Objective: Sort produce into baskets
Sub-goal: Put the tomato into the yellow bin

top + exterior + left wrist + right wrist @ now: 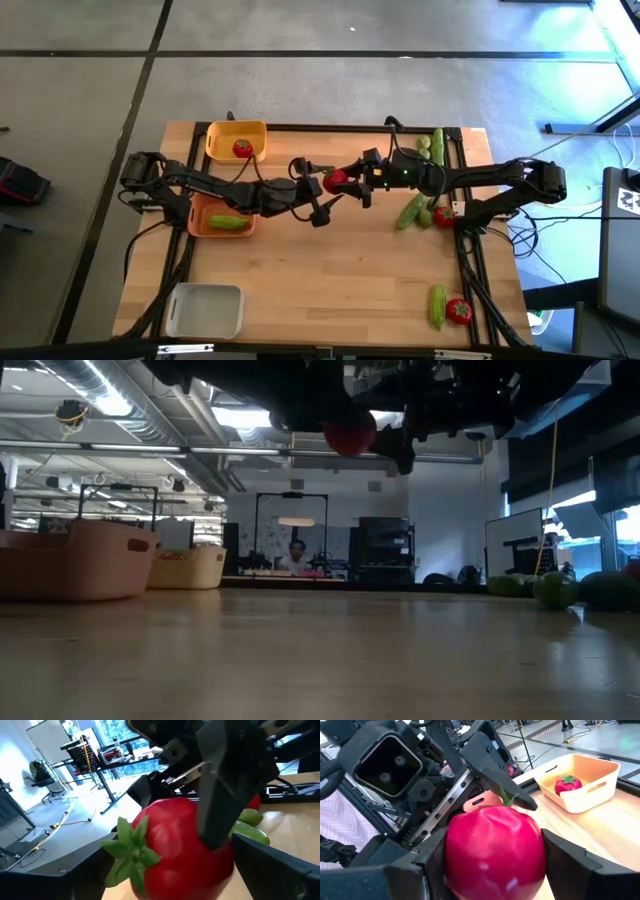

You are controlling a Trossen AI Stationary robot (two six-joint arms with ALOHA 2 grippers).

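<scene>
A red tomato with a green calyx hangs in the air above the table's middle; it also shows in the low view. My right gripper reaches in from the table's right and is shut on it. My left gripper comes from the table's left, open, with one finger at the tomato's calyx end and its fingers on either side of the tomato. Another tomato lies in the yellow basket. A cucumber lies in the orange basket. My right gripper pinches the tomato's two opposite sides between its two fingers, coming level from the table's right. The tomato is lifted clear of the table. I cannot tell whether my left gripper's fingers touch the tomato.
A white-grey basket stands at the near left. Along the right side lie cucumbers, a lime and a tomato. At the near right lie a cucumber and a tomato.
</scene>
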